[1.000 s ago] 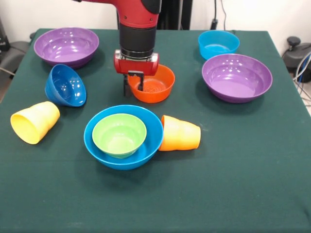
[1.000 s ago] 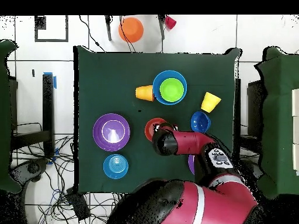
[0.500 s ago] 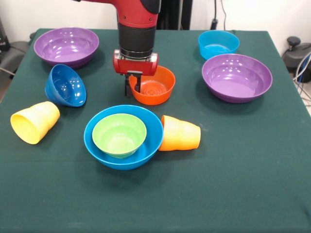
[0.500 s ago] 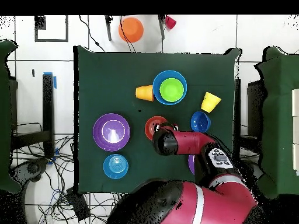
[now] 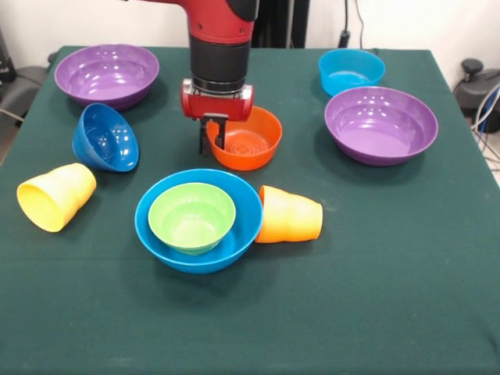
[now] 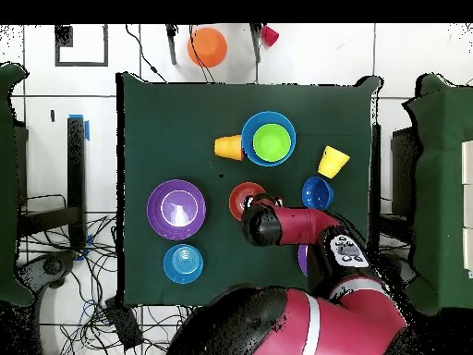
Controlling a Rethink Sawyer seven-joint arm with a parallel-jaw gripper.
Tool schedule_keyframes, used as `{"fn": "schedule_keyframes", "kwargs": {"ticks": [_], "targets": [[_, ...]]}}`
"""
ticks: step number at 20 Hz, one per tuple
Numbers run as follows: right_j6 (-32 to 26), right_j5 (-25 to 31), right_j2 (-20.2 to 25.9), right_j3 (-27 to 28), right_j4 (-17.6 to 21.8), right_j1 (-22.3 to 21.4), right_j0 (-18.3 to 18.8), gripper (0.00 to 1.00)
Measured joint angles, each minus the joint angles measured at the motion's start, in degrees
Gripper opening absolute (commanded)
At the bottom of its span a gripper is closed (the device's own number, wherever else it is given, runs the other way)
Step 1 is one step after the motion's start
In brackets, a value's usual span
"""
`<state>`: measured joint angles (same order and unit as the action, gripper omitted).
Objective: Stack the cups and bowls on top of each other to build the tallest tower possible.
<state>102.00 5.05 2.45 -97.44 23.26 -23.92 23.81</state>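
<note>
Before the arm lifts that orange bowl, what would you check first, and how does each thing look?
1. Gripper at the orange bowl rim: ok, fingers straddle its near-left edge.
2. Grip firmly closed: cannot tell.
3. Bowl sitting flat: ok, it looks level.
4. Landing spot ready: ok, green bowl sits nested in the large blue bowl, open side up.
5. Path clear: probably ok; the orange cup lies on its side touching the blue bowl.
6. Red cup on the table: not ok, none seen there.
</note>
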Motion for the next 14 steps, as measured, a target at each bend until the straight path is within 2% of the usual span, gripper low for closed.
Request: {"fn": "schedule_keyframes", "kwargs": {"ticks": [4, 14], "targets": [[0.0, 0.8, 0.7, 0.0, -0.1, -1.2, 0.9, 0.00], [0.0, 7.8, 5.5, 2.4, -3.1, -3.2, 4.9, 0.00]]}}
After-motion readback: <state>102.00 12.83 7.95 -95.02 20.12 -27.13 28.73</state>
